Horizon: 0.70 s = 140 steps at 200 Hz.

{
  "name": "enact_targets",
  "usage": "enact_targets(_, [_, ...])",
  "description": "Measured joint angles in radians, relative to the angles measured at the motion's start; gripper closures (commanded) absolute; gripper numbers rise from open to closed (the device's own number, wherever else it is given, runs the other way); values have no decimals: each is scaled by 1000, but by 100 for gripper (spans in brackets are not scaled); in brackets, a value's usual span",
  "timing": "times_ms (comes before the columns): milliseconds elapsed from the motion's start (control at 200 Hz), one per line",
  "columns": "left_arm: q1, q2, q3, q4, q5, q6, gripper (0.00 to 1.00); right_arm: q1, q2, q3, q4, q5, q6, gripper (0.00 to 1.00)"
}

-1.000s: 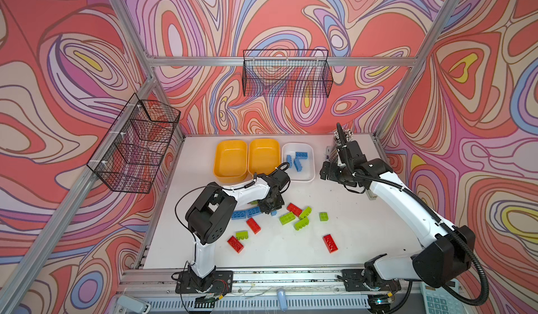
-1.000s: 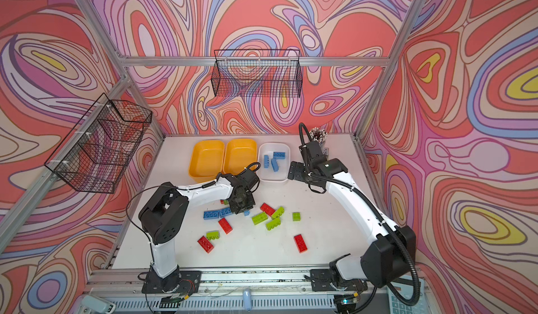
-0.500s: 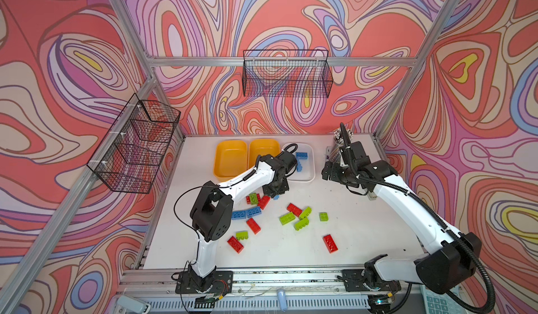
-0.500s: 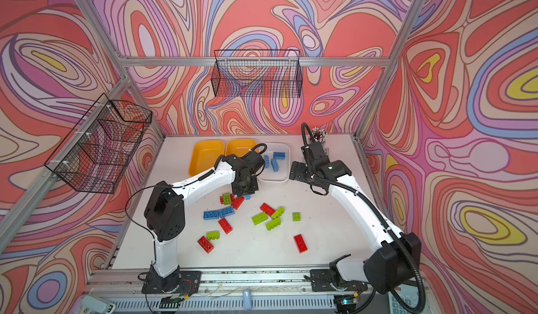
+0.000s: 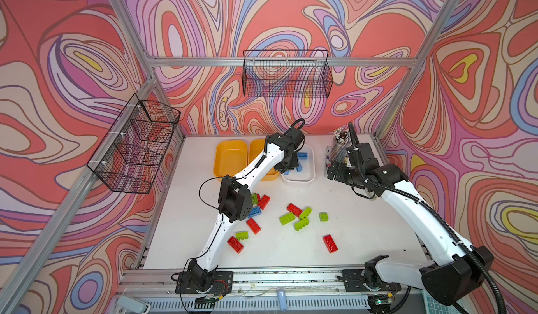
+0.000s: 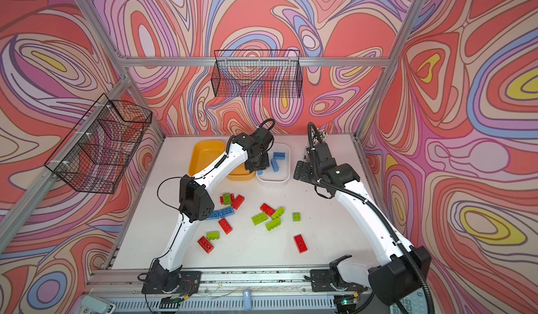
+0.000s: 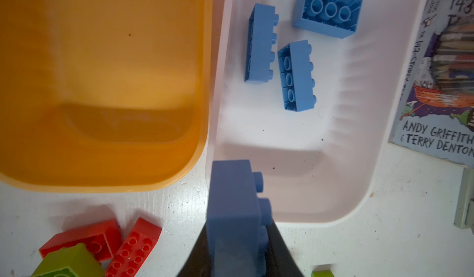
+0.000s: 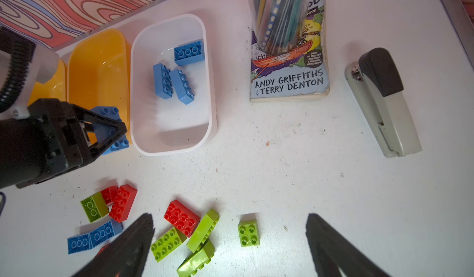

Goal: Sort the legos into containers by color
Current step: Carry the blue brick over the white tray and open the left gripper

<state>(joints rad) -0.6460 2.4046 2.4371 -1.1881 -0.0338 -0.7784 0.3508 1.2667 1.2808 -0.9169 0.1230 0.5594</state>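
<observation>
The left gripper (image 7: 238, 227) was clamped on a light blue brick (image 7: 233, 201) — jaws pressed to its long sides, studs pointing sideways toward the white tub (image 7: 282, 160). The brick hung at that tub's near corner, right by the seam w/ the neighbouring yellow-orange tub (image 7: 102, 83). Whether it had fully cleared the rim, I couldn't tell. In the white tub lay three blue bricks (image 7: 297, 75): two close together on their sides, the third a bit apart w/ its hollow underside showing. A second yellow-orange tub (image 5: 230, 158) sat on the far side of the first, the three tubs in a row along the back of the table (image 5: 364, 225).

The right gripper (image 8: 229, 219) was empty, jaws spread wide, hovering at the back right near a book (image 8: 289, 83). A clear cup of pencils (image 8: 282, 13) stood on the book; a stapler (image 8: 382, 103) lay beside it, not touching.

The remaining legos were loose mid-table. By the left arm's elbow: red and green bricks bunched together, plus a blue pair (image 8: 89, 237) end to end. Toward the centre, a red brick (image 8: 180, 218) touched several green bricks (image 8: 168, 242), w/ a small green brick (image 8: 248, 232) just apart. A lone red brick (image 5: 330, 243) lay nearer the front edge — well clear of the others.
</observation>
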Motion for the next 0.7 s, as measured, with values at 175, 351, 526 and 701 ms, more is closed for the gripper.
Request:
enact_targets(175, [27, 19, 0, 30, 51, -11, 100, -8, 0, 0, -15, 13, 4, 2])
enact_targets(351, [30, 20, 0, 76, 95, -26, 100, -16, 10, 0, -19, 19, 4, 2])
enact_targets(526, [30, 42, 4, 124, 134, -41, 69, -25, 25, 0, -18, 19, 4, 2])
enact_targets(701, [36, 74, 4, 173, 180, -52, 30, -31, 40, 14, -18, 19, 4, 2])
